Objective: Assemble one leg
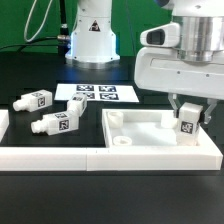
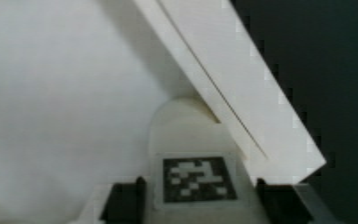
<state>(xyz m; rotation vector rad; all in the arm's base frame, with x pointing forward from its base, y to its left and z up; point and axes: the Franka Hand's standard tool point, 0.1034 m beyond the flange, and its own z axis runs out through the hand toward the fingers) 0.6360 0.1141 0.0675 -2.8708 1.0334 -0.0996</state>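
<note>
While the arm hangs over the exterior view's right side, the big white panel (image 1: pixel 160 140) w/ raised rim lies flat on the black table (image 1: pixel 40 75), front edge against a long white rail (image 1: pixel 100 157). Behind it, the marker board (image 1: pixel 97 95) lies flat near the robot base (image 1: pixel 91 35). Gripper (image 1: pixel 188 112) is down at the panel's right rim, fingers narrowed onto a leg (image 1: pixel 186 124), held upright, tag facing the camera. Wrist view: same leg (image 2: pixel 197 160) sits btwn the fingertips (image 2: pixel 131 195), tag up, rounded end close to the panel rim (image 2: pixel 229 90); can't tell if touching. Three more legs lie loose on the exterior view's left: one (image 1: pixel 33 101) rearmost, one (image 1: pixel 53 125) just beside the rail, and one (image 1: pixel 51 111) btwn them.
</note>
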